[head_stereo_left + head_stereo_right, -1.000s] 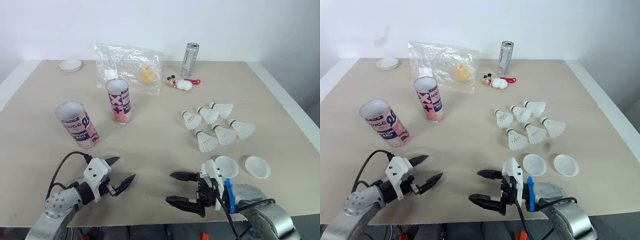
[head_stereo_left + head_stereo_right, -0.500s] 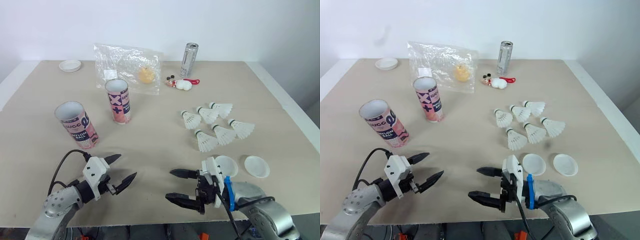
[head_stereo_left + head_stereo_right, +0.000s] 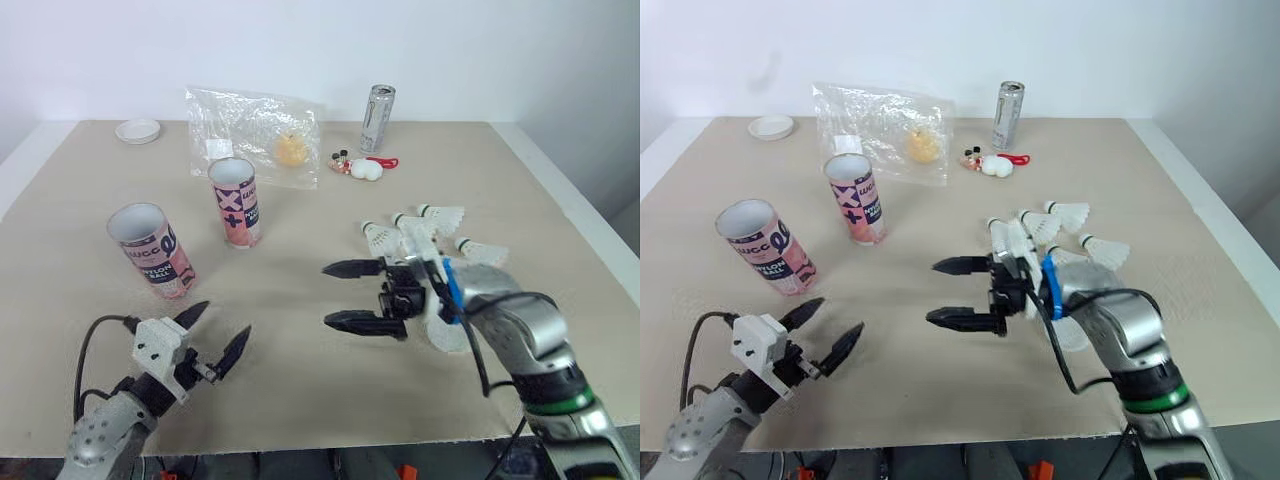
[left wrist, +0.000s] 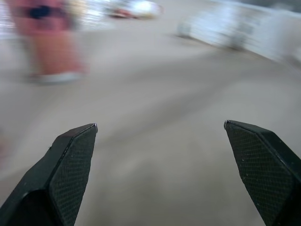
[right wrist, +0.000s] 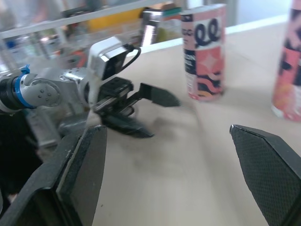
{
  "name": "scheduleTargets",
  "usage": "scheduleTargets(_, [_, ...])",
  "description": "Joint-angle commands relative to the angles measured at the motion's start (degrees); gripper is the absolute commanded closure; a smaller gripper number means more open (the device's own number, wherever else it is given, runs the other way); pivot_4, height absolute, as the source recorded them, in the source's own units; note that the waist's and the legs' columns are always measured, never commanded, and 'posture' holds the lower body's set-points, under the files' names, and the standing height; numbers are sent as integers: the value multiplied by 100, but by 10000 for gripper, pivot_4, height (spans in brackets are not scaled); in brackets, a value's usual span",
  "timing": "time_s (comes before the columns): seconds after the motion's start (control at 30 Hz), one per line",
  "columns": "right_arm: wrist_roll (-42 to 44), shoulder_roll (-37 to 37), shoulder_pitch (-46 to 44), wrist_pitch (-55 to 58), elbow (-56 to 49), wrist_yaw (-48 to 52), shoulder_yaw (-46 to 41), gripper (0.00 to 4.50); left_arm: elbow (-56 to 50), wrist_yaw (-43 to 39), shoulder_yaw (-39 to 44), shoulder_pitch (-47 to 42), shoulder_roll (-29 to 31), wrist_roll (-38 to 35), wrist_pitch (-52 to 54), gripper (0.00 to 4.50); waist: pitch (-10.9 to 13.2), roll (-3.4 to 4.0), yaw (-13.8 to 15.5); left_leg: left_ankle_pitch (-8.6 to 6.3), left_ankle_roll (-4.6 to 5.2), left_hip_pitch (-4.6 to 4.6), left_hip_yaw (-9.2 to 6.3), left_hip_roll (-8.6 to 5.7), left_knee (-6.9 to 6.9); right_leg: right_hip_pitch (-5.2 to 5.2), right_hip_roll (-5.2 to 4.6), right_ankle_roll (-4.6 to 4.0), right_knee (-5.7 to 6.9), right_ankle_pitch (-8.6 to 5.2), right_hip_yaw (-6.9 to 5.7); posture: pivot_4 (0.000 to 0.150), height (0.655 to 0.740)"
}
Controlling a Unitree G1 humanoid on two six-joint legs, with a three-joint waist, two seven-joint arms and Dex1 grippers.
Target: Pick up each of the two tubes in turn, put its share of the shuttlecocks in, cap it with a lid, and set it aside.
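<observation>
Two pink tubes stand upright and open-mouthed on the left half of a wide beige table (image 3: 300, 400), well apart from each other. The nearer tube (image 3: 152, 250) sits closer to the front edge, while the farther tube (image 3: 236, 201) stands behind it, towards the middle. The left gripper (image 3: 222, 322) hangs low near the front edge with its fingers spread apart and nothing between them. The nearer tube lies just ahead of it and a little to its left, with its long axis vertical, so a level approach from the side looks the natural grasp. The right gripper (image 3: 331, 294) is held over the middle of the table, fingers also wide apart and empty, their tips pointing towards the tubes. I judge the left arm the nearer of the two to that first tube. Bare tabletop lies between both grippers and the tubes, so there is open room to move. The white shuttlecocks (image 3: 440, 218) lie clustered on the right side, just behind the right wrist.
</observation>
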Motion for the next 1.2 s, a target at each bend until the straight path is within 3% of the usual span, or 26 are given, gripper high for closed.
scheduleTargets(0.03, [-316, 247, -520, -393, 707, 331, 105, 260, -385, 928, 22, 133, -484, 390, 121, 0, 0, 0, 0, 0, 0, 0, 0, 0, 0, 0, 1, 0, 0, 1, 1, 1500, 7400])
scheduleTargets(0.23, [-927, 557, -1099, -1224, 1962, 873, 264, 260, -362, 1907, 135, -178, -960, 966, 442, 0, 2, 0, 12, 2, 2, -1, -4, -1, 8, 1, 5, -1, 1, 8, 0, 1500, 7400])
scheduleTargets(0.53, [-1285, 918, -1525, -1850, 2864, 1119, 149, 260, 279, 2059, 419, -1232, -970, 660, 868, 0, 3, 2, 1, 2, 2, -2, -5, 0, 9, 0, 10, 23, 3, 25, -1, 1500, 7400])
scheduleTargets(0.9, [-1435, 1010, -1585, -2024, 3022, 1188, 119, 260, 750, 2192, 790, -1618, -961, 585, 877, 0, 4, 2, 2, 1, 1, -7, -10, 0, 5, 0, 11, -2, 3, 39, -1, 1500, 7400])
scheduleTargets(1.2, [-1531, 1003, -1605, -2097, 3035, 1181, 102, 260, 1515, 1818, 849, -2234, -682, 352, 872, 0, 4, 3, 3, 2, 1, -7, -13, 0, 6, 0, 13, 1, 3, 40, -4, 1500, 7400])
